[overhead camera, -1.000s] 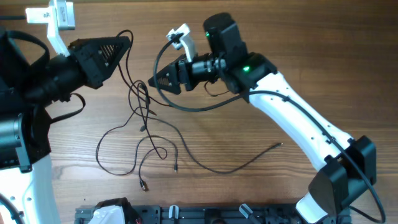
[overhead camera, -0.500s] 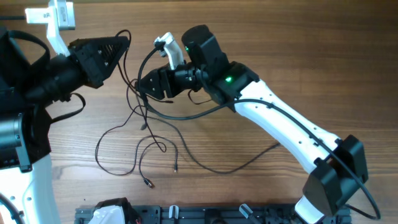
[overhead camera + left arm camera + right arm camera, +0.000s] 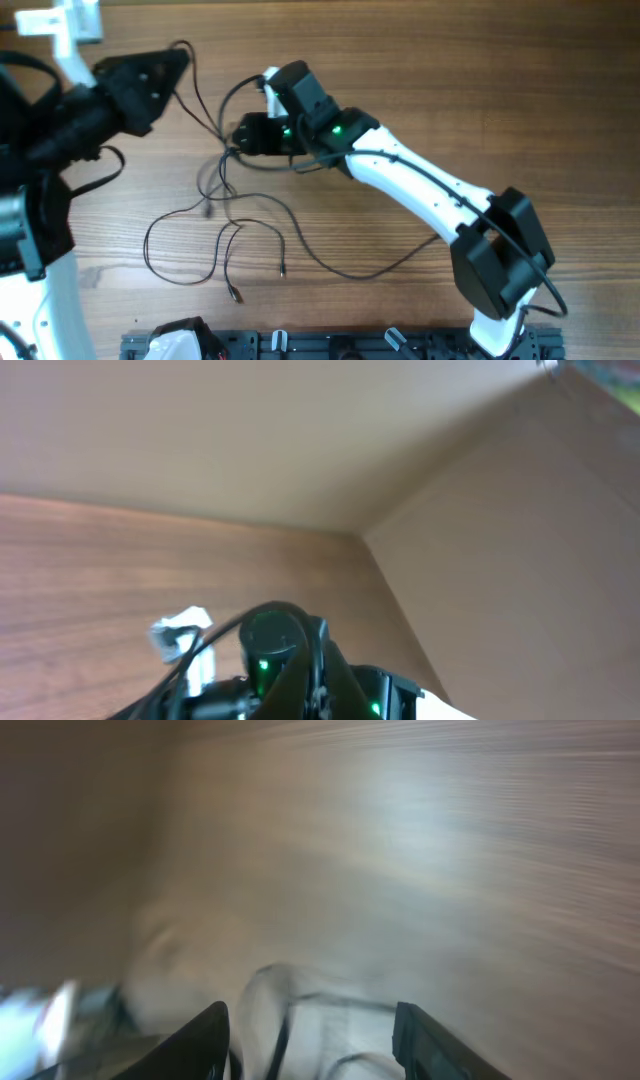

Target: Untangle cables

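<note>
Jaws of the right gripper stand apart in the blurred wrist view, with thin dark strands between the fingers; contact cannot be told. From overhead, the cables lie in loose loops at lower left of centre on the wooden tabletop, their plug ends lowest. Higher up, the strands gather just at the right gripper's tip. One strand rises to the upper left, pinched in the closed jaws of the left gripper.

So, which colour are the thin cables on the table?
Black; the cables show best in the overhead view.
</note>
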Available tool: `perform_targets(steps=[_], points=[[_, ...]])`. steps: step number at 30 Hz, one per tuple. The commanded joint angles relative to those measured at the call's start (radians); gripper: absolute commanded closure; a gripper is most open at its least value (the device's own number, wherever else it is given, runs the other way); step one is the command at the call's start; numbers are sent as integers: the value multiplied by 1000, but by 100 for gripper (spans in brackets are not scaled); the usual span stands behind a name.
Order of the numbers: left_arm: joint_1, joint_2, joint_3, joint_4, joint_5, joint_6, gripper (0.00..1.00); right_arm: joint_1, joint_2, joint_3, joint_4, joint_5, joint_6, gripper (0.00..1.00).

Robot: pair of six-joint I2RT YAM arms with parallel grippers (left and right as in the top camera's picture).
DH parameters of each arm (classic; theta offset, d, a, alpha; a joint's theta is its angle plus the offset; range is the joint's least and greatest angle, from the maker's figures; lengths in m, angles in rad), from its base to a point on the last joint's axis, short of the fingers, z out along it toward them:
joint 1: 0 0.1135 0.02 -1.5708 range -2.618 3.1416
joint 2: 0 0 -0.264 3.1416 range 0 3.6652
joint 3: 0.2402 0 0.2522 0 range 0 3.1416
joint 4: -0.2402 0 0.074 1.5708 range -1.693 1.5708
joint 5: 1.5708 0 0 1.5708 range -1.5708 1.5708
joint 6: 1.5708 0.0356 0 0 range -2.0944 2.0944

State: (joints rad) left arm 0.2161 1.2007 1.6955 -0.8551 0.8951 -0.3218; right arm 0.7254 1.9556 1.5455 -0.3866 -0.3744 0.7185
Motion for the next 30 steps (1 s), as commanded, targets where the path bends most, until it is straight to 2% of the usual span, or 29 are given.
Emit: perform_targets(steps=[1, 8, 13, 20, 23, 24, 26, 30], points=[[114, -65, 47, 18, -3, -35, 96, -128, 18, 0, -140, 235, 16, 46], [229, -70, 93, 47, -3, -73, 96, -367, 18, -2, -364, 248, -169, 46], [260, -70, 94, 104, -16, -91, 96, -475, 18, -37, -409, 255, -216, 50], [260, -68, 102, 153, -361, -91, 96, -566, 18, -82, -430, 258, -248, 50], [258, -68, 139, 163, -397, -96, 96, -608, 18, -82, -438, 238, -263, 20], [253, -68, 143, 160, -394, -105, 96, -618, 18, -82, -424, 166, -329, 15], [230, -67, 144, 148, -388, -106, 96, -623, 13, -74, -410, -21, -480, 10], [148, -48, 144, 137, -388, -105, 96, -549, -63, -72, -364, -256, -660, 8]])
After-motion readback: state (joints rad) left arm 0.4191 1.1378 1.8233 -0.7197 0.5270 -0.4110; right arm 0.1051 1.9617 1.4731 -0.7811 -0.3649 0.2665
